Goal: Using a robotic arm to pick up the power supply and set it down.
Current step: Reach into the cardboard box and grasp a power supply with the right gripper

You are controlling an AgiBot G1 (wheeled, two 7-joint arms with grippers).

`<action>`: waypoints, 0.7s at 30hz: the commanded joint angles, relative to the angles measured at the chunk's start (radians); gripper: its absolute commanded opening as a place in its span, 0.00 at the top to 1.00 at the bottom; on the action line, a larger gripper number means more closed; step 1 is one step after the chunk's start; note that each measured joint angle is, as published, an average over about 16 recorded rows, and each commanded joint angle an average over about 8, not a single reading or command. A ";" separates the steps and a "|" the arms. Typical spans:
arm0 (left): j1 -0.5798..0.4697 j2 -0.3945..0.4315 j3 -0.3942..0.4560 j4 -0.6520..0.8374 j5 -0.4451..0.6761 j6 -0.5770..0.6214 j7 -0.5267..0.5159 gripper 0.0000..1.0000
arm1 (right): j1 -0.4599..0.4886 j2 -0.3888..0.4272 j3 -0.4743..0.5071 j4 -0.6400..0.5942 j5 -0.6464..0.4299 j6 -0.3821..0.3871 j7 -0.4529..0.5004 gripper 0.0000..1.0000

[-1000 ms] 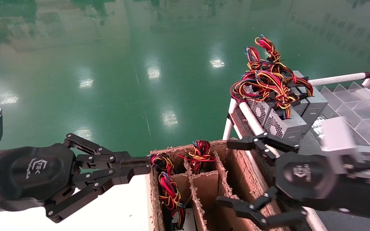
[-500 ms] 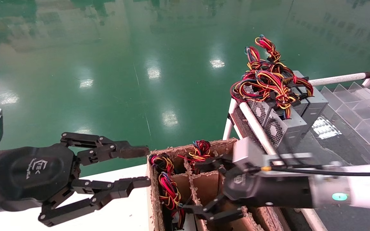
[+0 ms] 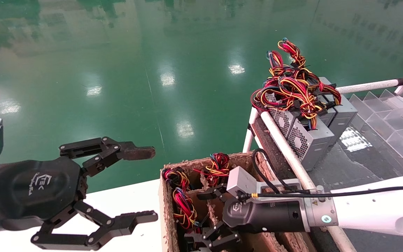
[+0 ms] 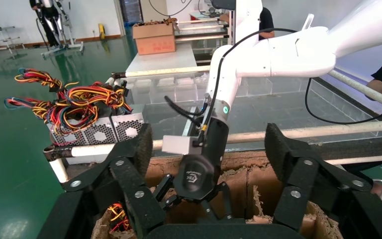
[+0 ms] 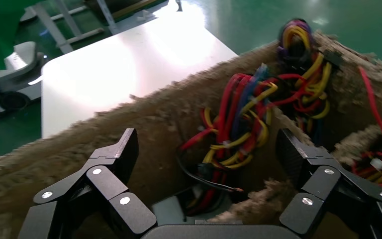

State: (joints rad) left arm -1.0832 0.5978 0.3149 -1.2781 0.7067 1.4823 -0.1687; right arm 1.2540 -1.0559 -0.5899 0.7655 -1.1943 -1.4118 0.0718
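Observation:
The power supply (image 5: 175, 213) lies deep in a compartment of the cardboard box (image 3: 201, 161), a grey top under red, yellow and black wires (image 5: 238, 124). In the head view only its wire bunch (image 3: 184, 206) shows. My right gripper (image 3: 206, 218), all black with a silver wrist box, is lowered into that compartment, open, its fingers (image 5: 115, 152) on either side above the box top, touching nothing. The left wrist view shows it from the front (image 4: 197, 206). My left gripper (image 3: 149, 185), with a brownish pad, hangs open beside the box's left wall, empty.
Other power supplies (image 3: 306, 136) with a wire tangle (image 3: 292, 85) stand on the white-pipe rack (image 3: 282, 140) at right. Clear divider trays (image 3: 390, 119) lie behind. A white table (image 3: 128, 206) is left of the box. More wire bunches (image 3: 217, 166) fill neighbouring compartments.
My right arm has swung left from the rack side and dipped its open gripper into the box compartment. My left gripper's fingers have spread from nearly shut to wide open.

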 commanded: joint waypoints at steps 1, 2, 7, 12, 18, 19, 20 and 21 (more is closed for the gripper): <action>0.000 0.000 0.000 0.000 0.000 0.000 0.000 0.00 | 0.001 -0.013 -0.001 -0.029 -0.003 0.006 -0.020 1.00; 0.000 0.000 0.000 0.000 0.000 0.000 0.000 0.00 | 0.003 -0.017 -0.001 -0.038 -0.002 0.004 -0.027 1.00; 0.000 0.000 0.000 0.000 0.000 0.000 0.000 0.00 | 0.008 -0.035 -0.003 -0.077 -0.002 -0.009 -0.058 1.00; 0.000 0.000 0.000 0.000 0.000 0.000 0.000 0.00 | 0.014 -0.046 -0.010 -0.100 -0.016 -0.002 -0.084 1.00; 0.000 0.000 0.001 0.000 0.000 0.000 0.000 0.00 | 0.017 -0.054 -0.013 -0.099 -0.034 0.024 -0.114 1.00; 0.000 0.000 0.001 0.000 0.000 0.000 0.000 0.00 | 0.017 -0.056 -0.013 -0.097 -0.035 0.027 -0.116 1.00; 0.000 0.000 0.001 0.000 -0.001 0.000 0.000 0.00 | 0.016 -0.057 -0.013 -0.095 -0.036 0.030 -0.117 1.00; 0.000 0.000 0.001 0.000 -0.001 0.000 0.000 0.00 | 0.016 -0.059 -0.014 -0.092 -0.038 0.033 -0.118 1.00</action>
State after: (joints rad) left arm -1.0834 0.5975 0.3157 -1.2781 0.7061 1.4820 -0.1683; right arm 1.2696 -1.1156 -0.6044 0.6770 -1.2336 -1.3764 -0.0428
